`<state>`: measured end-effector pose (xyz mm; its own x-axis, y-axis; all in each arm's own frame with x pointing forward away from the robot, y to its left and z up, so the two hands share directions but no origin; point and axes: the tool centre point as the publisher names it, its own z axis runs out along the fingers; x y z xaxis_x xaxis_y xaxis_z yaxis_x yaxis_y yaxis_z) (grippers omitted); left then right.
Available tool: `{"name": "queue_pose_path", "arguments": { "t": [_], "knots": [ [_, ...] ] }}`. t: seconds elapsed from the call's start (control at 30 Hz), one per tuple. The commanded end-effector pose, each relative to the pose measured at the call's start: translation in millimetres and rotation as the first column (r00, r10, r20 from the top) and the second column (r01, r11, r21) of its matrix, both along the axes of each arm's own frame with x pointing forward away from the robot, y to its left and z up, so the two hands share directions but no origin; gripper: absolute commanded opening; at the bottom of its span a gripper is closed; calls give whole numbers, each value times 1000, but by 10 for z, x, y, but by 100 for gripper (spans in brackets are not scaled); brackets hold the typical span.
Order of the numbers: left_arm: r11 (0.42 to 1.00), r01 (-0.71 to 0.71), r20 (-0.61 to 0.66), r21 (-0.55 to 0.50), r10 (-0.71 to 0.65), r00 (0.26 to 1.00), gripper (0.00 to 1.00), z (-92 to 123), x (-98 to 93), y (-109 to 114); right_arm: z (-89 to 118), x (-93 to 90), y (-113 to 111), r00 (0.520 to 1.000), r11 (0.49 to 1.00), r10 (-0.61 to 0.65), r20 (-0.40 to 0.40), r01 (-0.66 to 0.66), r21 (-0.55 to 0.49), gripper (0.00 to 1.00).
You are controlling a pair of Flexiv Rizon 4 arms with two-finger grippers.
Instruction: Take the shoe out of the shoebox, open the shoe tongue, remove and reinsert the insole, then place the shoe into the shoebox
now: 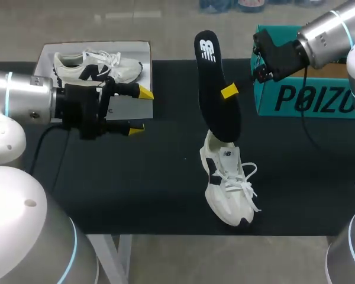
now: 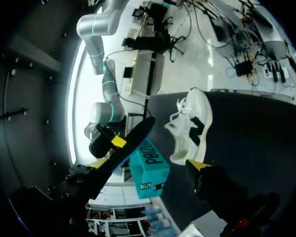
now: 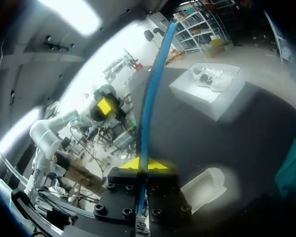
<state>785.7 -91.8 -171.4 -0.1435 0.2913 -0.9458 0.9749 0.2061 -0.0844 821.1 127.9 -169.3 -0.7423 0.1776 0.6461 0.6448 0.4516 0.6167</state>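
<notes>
A white shoe with dark trim (image 1: 228, 186) lies on the black table, toe toward the front edge. My right gripper (image 1: 229, 90) is shut on a black insole (image 1: 213, 71), which stands nearly upright with its lower end at the shoe's heel opening. In the right wrist view the insole (image 3: 153, 94) runs edge-on out from between my right gripper's (image 3: 143, 164) yellow tips, with the shoe (image 3: 207, 182) below. My left gripper (image 1: 141, 109) hovers open and holds nothing, left of the insole and in front of the shoebox. The left wrist view shows the shoe (image 2: 192, 126) and insole (image 2: 133, 143) ahead.
A white shoebox (image 1: 130, 106) with a second white shoe (image 1: 97, 66) in it sits at the back left. A teal box (image 1: 302, 94) stands at the back right, behind my right gripper. Bare black tabletop lies between the boxes.
</notes>
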Motion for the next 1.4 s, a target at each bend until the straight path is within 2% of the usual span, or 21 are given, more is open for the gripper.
{"name": "queue_pose_path", "arguments": {
  "t": [0.03,0.13,0.37,0.53,0.93,1.4],
  "knots": [
    [1000,0,0,3,0,1000,100,6,-9,5,-3,-6,4,1000,1000,-2,1,2,-2,0],
    [1000,-22,-39,-5,22,999,100,8,20,115,-3,-6,4,1000,1000,-2,1,2,-2,0],
    [996,-67,-184,51,75,980,100,34,76,364,-3,-6,4,1000,1000,-2,1,2,-2,0],
    [998,-58,-273,15,60,960,100,11,120,349,-3,-6,4,1000,1000,-2,1,2,-2,0],
    [997,-76,-473,5,69,878,100,-267,168,256,-3,-6,4,1000,1000,-2,1,2,-2,0],
    [994,-107,-498,37,111,860,100,-263,186,251,-3,-6,4,1000,1000,-2,1,2,-2,0]
  ]
}}
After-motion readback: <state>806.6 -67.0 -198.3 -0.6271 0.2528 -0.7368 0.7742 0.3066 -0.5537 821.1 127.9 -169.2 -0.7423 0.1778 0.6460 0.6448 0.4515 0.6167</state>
